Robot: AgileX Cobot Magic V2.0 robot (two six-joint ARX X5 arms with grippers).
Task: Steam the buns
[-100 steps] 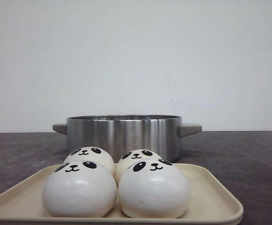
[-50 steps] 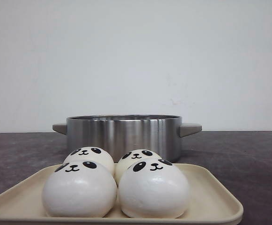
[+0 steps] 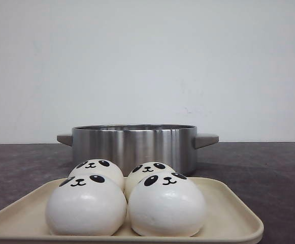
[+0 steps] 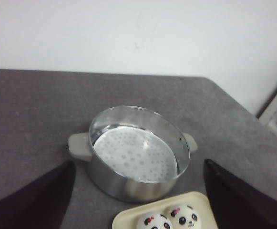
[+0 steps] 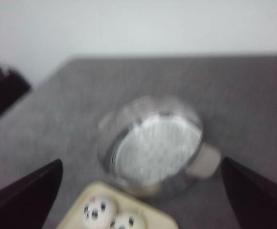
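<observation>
Several white buns with panda faces sit together on a cream tray [image 3: 233, 213] at the near edge of the table; the front pair [image 3: 86, 206] [image 3: 167, 206] hides part of the back pair [image 3: 97, 170] [image 3: 146, 172]. Neither gripper shows in the front view. In the left wrist view, my left gripper [image 4: 139, 162] is held high above the table, open and empty, with two buns [image 4: 152, 223] [image 4: 185, 217] below it. My right gripper [image 5: 141, 161] is likewise high, open and empty; its view is blurred and shows two buns [image 5: 99, 211] [image 5: 127, 222].
A steel steamer pot [image 3: 134, 145] with two grey side handles stands just behind the tray. Its perforated white insert [image 4: 134, 156] holds nothing. The dark grey table ends at a white wall. A dark shape [image 5: 2, 90] sits at the edge of the right wrist view.
</observation>
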